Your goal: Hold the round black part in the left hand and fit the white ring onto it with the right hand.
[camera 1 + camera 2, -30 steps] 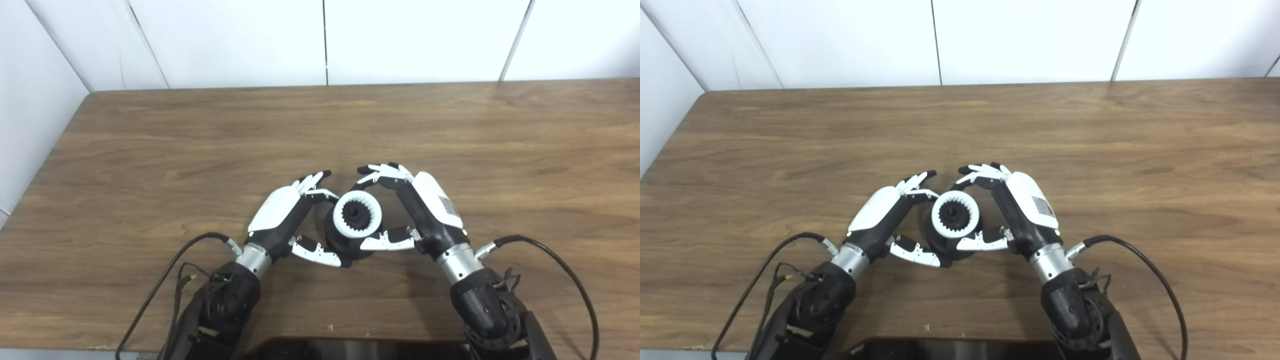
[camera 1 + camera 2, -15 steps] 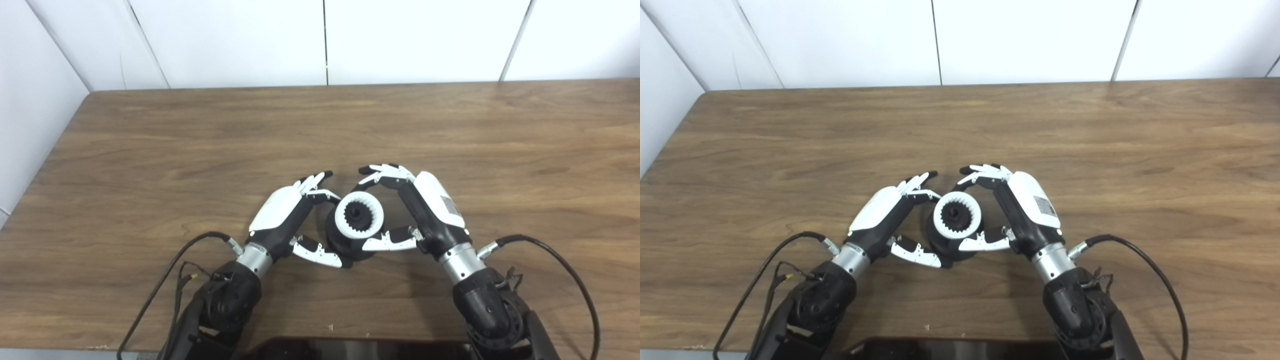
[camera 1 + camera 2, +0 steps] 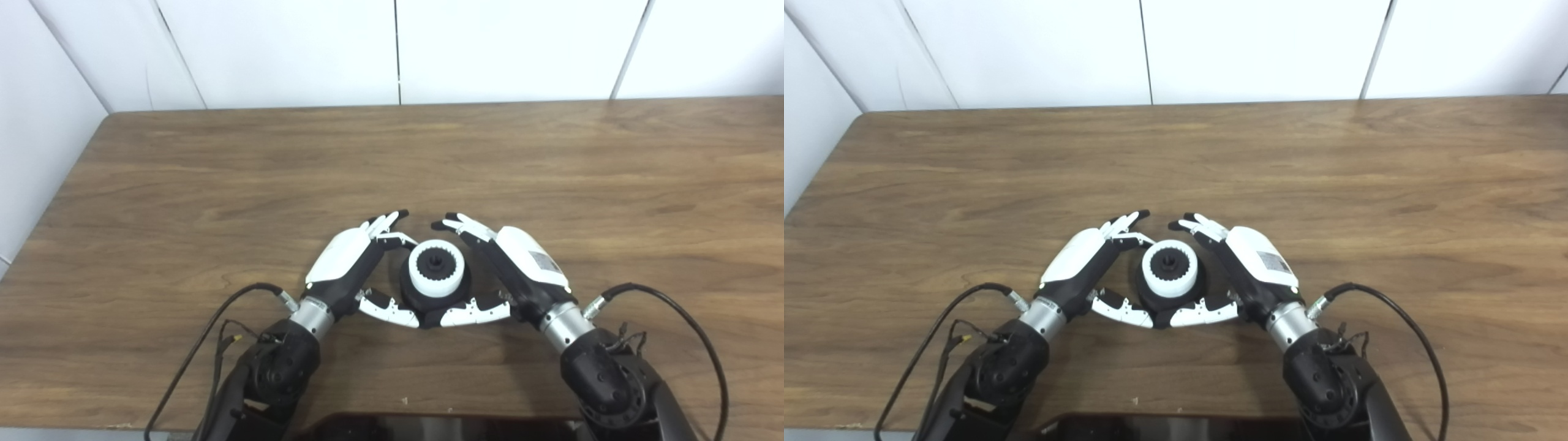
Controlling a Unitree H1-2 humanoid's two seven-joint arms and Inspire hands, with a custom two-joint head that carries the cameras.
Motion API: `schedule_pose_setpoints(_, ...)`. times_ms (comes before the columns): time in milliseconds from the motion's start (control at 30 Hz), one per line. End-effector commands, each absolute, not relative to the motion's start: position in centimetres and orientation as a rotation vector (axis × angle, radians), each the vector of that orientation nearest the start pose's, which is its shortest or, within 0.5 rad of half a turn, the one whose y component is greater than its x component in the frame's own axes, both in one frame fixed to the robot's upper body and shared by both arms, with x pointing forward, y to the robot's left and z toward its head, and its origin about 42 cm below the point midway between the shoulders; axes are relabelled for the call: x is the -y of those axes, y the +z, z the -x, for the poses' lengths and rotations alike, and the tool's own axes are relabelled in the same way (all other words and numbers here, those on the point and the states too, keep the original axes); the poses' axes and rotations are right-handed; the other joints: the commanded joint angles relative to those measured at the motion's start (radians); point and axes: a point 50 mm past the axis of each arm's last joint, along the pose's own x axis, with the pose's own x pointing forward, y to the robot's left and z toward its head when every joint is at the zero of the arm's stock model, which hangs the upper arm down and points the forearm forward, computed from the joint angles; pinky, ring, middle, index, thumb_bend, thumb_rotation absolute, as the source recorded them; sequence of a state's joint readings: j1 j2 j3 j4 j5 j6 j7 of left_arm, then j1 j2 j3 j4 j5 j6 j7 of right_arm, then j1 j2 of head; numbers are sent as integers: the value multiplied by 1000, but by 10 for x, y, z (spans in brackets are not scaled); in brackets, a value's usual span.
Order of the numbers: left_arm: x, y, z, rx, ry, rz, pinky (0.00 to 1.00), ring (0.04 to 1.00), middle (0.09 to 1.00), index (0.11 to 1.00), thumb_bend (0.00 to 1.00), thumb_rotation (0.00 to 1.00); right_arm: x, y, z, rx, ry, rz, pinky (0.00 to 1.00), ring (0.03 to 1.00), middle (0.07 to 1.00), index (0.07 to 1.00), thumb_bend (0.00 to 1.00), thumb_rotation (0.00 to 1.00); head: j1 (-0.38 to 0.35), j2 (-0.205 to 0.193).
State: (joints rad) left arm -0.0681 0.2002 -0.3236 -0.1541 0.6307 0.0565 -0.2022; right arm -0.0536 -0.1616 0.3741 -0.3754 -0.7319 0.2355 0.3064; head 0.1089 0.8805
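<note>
The round black part [image 3: 411,293] stands on the wooden table [image 3: 392,159] near its front middle. The white ring [image 3: 435,278] sits level on top of it, with the black toothed hub showing through its middle. My left hand [image 3: 346,263] cups the part from the left, its thumb against the base and a bent finger at the back. My right hand [image 3: 520,269] lies low on the right with its fingers spread, clear of the ring. Its thumb [image 3: 471,312] rests by the base.
Black cables [image 3: 202,343] loop out from both wrists over the front of the table. A dark flat object [image 3: 429,425] lies at the bottom edge. The table's left edge [image 3: 55,202] meets the white wall.
The ring was tilted and raised between my right hand's fingers. It has dropped flat onto the black part, and my right hand has let go and sunk lower. My left hand stayed still.
</note>
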Motion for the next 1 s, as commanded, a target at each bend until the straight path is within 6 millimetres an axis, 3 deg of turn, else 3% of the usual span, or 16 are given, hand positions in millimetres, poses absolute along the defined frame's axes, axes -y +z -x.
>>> schedule_pose_setpoints(0,-167,148,-293,212,-442,-842,1000,1000,1000,635,996,322,147,193,-271,245,406,863,903,939,947,863,940,432,0,1)
schedule_pose_setpoints(200,-168,147,-292,212,-441,-840,1000,1000,1000,635,994,315,148,194,-271,244,405,854,914,942,948,906,946,422,-3,-3)
schedule_pose_setpoints(367,-168,146,-291,214,-437,-840,1000,1000,1000,632,1000,288,153,195,-273,217,423,856,955,980,989,995,988,414,-9,-12)
schedule_pose_setpoints(967,-170,144,-293,217,-427,-834,1000,1000,1000,634,994,299,198,188,-281,117,438,967,914,1000,1000,1000,1000,411,-14,-17)
